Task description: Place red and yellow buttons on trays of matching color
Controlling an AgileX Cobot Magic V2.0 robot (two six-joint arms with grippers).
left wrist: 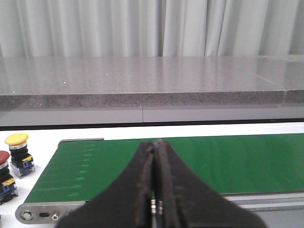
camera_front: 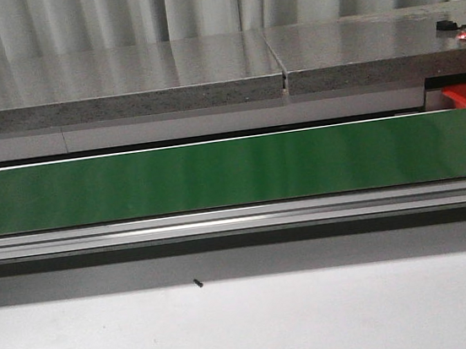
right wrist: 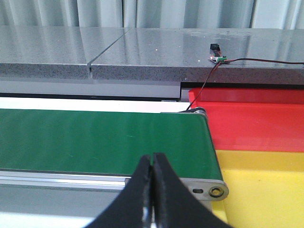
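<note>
The left gripper (left wrist: 155,156) has its two dark fingers pressed together with nothing between them, and it hangs over the near edge of a green conveyor belt (left wrist: 199,161). The right gripper (right wrist: 152,171) is closed in the same way, empty, above the other end of that belt.

Two buttons show in the left wrist view, both standing upright on the white table (left wrist: 42,147) just beside the belt's end. One yellow button (left wrist: 17,148) has a mushroom cap on a dark body. One red button (left wrist: 4,171) sits near it, partly cut off by the picture edge.

Two trays show in the right wrist view, side by side past the belt's end: one red tray (right wrist: 256,126) and one yellow tray (right wrist: 266,190).

A grey stone counter (camera_front: 120,82) runs behind the belt.
</note>
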